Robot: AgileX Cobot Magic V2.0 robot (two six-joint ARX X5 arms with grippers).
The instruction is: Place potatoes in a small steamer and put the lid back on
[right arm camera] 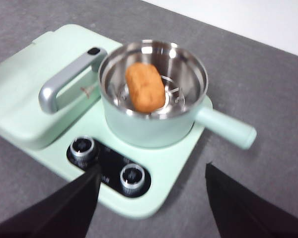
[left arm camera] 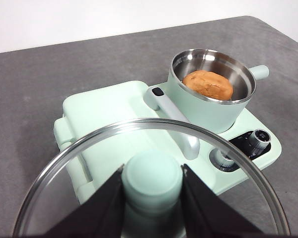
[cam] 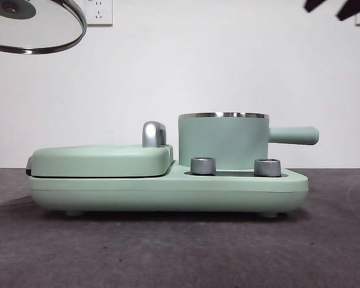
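The mint-green steamer pot (cam: pixel 223 141) stands on the right half of the cooker base, its handle pointing right. The orange-brown potato (left arm camera: pixel 207 84) lies inside it, also seen in the right wrist view (right arm camera: pixel 145 86). My left gripper (left arm camera: pixel 152 184) is shut on the mint knob of the glass lid (left arm camera: pixel 154 173) and holds it high in the air, to the left of the pot; the lid (cam: pixel 35 25) shows at the top left of the front view. My right gripper (right arm camera: pixel 151 198) is open and empty, above and beside the pot; its tips (cam: pixel 339 7) show at the top right.
The flat griddle cover (cam: pixel 102 159) with its chrome handle (cam: pixel 153 134) fills the left half of the cooker. Two steel knobs (cam: pixel 203 165) sit on the front of the base (cam: pixel 168 195). Grey table all around.
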